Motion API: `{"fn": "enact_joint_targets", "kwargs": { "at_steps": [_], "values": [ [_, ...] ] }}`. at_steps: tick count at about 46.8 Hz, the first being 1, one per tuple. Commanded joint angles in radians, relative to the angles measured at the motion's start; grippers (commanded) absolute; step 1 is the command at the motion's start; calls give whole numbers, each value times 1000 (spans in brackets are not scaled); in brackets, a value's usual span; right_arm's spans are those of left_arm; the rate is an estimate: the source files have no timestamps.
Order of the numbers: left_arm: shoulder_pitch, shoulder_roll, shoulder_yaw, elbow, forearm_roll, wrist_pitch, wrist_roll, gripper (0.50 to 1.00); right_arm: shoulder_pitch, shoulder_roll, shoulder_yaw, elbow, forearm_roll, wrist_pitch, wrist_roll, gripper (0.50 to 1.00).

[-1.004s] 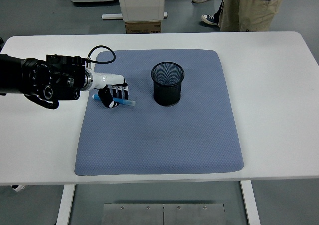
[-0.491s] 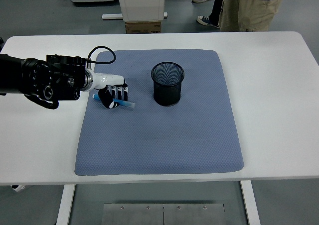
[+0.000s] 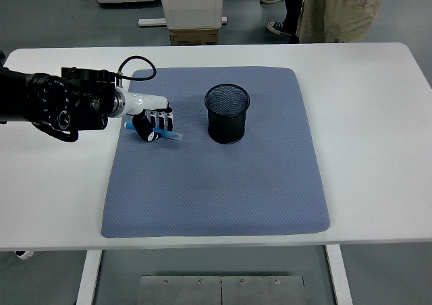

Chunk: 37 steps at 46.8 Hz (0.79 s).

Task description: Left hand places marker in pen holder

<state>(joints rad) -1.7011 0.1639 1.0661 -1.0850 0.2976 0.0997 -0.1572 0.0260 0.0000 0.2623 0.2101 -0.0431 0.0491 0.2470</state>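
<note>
A blue marker lies across the fingers of my left hand, which is curled shut on it over the left part of the blue-grey mat. The marker points right, slightly downward, toward the black mesh pen holder. The holder stands upright on the mat's upper middle, a short way to the right of the hand. My black left arm comes in from the left edge. My right arm is out of view.
A white table carries the mat. A person in tan trousers stands behind the far edge at the top right. A cardboard box sits behind the table's far edge.
My left hand with the marker has lifted a little and moved slightly up the picture. The pen holder has not moved.
</note>
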Motion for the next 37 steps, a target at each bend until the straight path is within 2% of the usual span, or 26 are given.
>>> {"fn": "enact_joint_targets", "kwargs": {
  "at_steps": [1, 9, 27, 37],
  "values": [
    [-12, 3, 0, 0, 0, 0, -1, 500, 0, 0, 0, 0, 0, 0, 0, 1000],
    [-37, 11, -2, 0, -2, -3, -4, 500, 0, 0, 0, 0, 0, 0, 0, 1000],
    [-120, 17, -12, 48, -3, -86, -8, 500, 0, 0, 0, 0, 0, 0, 0, 1000],
    [-143, 17, -69, 86, -3, -115, -8, 500, 0, 0, 0, 0, -1, 0, 0, 1000]
  ]
}}
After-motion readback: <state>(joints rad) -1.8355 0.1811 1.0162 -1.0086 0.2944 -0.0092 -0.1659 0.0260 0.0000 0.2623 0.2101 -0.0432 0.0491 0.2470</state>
